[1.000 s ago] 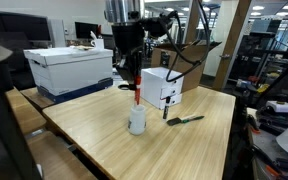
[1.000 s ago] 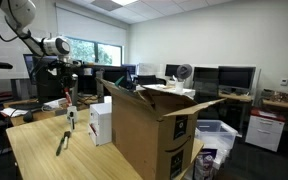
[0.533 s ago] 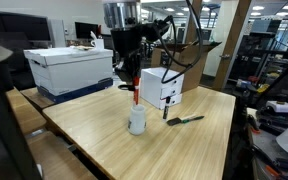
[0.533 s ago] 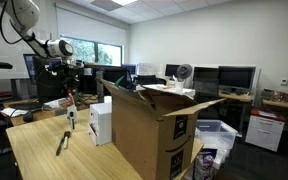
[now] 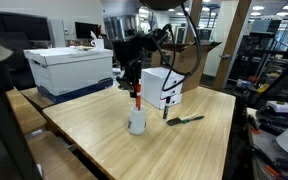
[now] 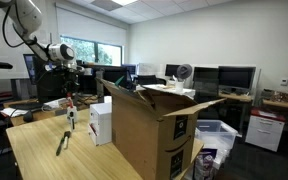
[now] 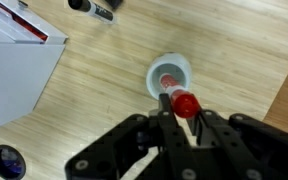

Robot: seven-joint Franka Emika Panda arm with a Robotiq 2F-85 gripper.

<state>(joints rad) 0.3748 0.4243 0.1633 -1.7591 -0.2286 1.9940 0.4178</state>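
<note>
- Claw [image 7: 181, 118] pinches the red marker [image 7: 185, 104], held upright.
- Marker hangs partly inside the white cup [image 5: 137, 123], which stands on the tabletop [image 5: 89, 125].
- Judged step: lowering the marker into the cup.
- Next move calls for further straight, centred descent.

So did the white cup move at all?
No. The white cup sits at the same spot on the table, just in front of the white box.
</note>
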